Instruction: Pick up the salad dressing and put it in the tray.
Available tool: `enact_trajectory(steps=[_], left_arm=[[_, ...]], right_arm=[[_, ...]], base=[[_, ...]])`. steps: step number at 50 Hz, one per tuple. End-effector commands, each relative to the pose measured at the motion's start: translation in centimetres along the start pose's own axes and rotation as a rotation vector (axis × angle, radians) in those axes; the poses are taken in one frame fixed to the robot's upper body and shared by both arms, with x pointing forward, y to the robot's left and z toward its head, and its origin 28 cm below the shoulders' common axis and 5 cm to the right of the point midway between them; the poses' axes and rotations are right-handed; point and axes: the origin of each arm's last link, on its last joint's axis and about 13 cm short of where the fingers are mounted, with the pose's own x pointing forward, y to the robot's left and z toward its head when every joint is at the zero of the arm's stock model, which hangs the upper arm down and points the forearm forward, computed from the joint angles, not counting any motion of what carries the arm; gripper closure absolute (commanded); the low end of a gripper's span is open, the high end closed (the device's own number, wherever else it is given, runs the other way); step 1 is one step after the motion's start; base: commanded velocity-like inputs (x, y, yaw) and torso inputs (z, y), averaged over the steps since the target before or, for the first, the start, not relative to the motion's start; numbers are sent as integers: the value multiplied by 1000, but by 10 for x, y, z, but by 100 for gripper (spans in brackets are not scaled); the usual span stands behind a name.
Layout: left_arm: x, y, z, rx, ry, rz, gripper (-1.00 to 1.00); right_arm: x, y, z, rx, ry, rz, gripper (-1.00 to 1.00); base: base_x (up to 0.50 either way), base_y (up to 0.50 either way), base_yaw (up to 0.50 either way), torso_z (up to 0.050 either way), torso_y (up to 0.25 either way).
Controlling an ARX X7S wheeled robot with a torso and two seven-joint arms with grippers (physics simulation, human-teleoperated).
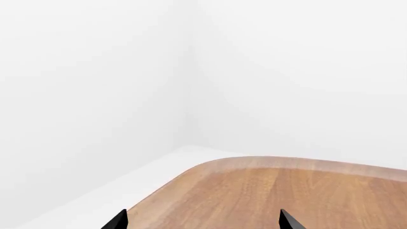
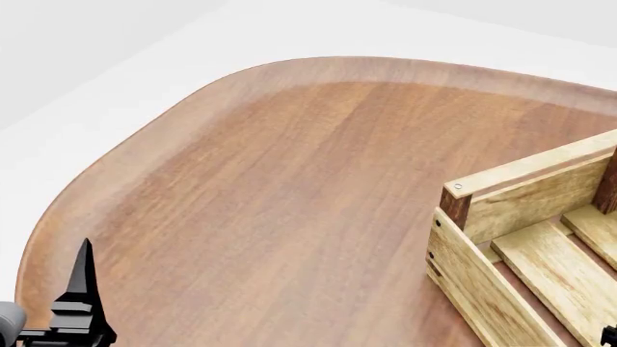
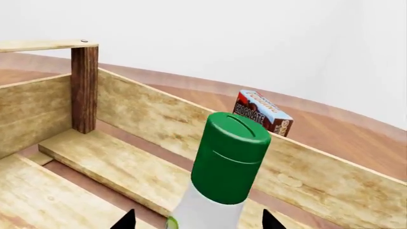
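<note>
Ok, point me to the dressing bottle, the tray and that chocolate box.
salad dressing bottle [image 3: 230,160]: right wrist view, on its green cap.
tray [image 3: 159,117]: right wrist view, on its far side wall.
chocolate box [image 3: 262,113]: right wrist view, on its printed front.

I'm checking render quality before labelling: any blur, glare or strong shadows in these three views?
Right wrist view: the green cap of the salad dressing carries a soft sheen, and the tray grain is crisp. Head view: the table is evenly lit, with no hard shadows. Left wrist view: sharp, though the white walls look nearly featureless.

Rounded wooden table [image 2: 289,188]; plain white walls [image 1: 95,71]; white floor [image 2: 87,94].
</note>
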Motion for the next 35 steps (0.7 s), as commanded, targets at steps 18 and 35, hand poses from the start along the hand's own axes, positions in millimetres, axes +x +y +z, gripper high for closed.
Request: enact_trajectory(steps=[18,35], left_arm=[[0,0,0,1,-2,-1,-100],[0,0,2,1,-7,-2,-100]], right_arm=[[-5,-4,-13,-16,34,7,-100],[-24,-9,22,-21,-109,67,-100]], base=[[0,0,0,0,0],[0,0,0,0,0]])
